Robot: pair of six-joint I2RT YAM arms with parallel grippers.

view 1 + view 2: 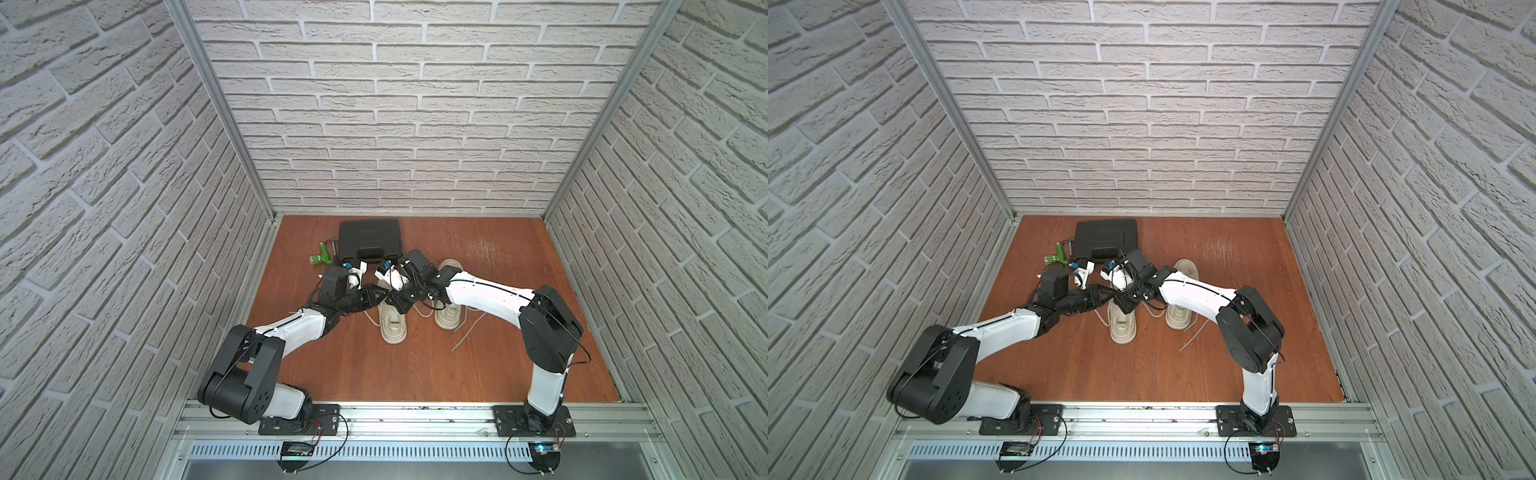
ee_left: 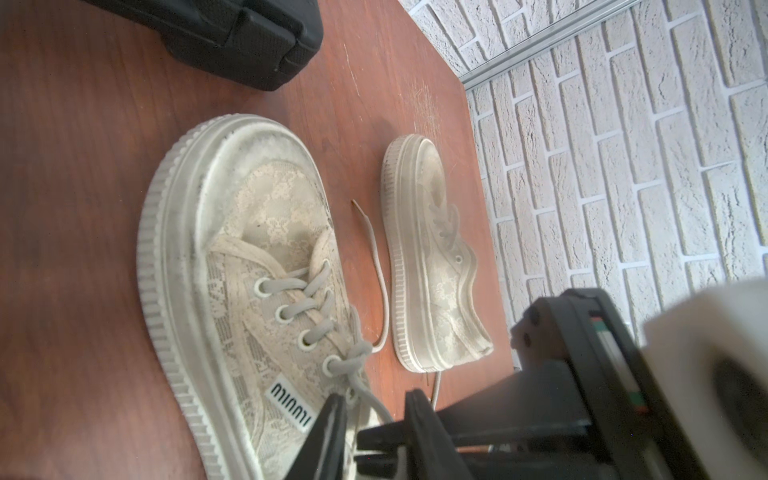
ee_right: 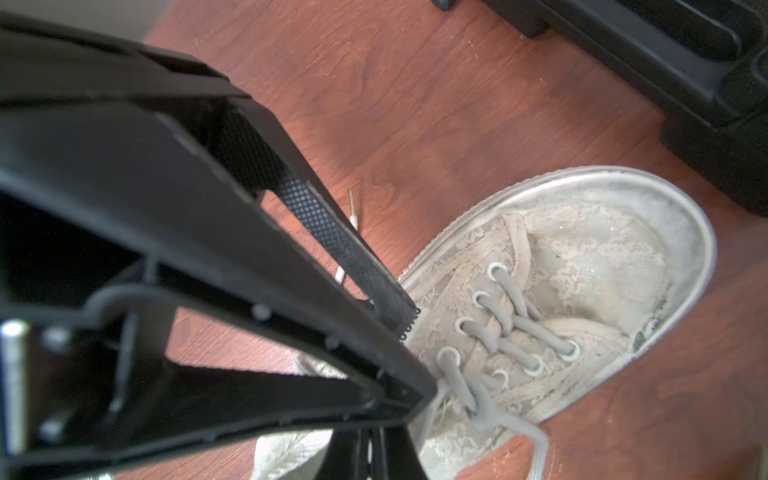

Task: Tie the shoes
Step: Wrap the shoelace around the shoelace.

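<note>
Left wrist: black case (image 2: 232, 41) beyond shoe (image 2: 257, 232)

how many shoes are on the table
2. The middle shoe stands on the table; the right-hand shoe stands beside it, partly under the right arm. No others seem hidden.

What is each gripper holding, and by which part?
Right gripper: apparently the lace, beside the top eyelets of the shoe. Left gripper: open around the lace, not gripping.

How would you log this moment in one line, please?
step: tying shoe | right gripper: shut on lace | left gripper: open around lace | other shoe: untied
</note>
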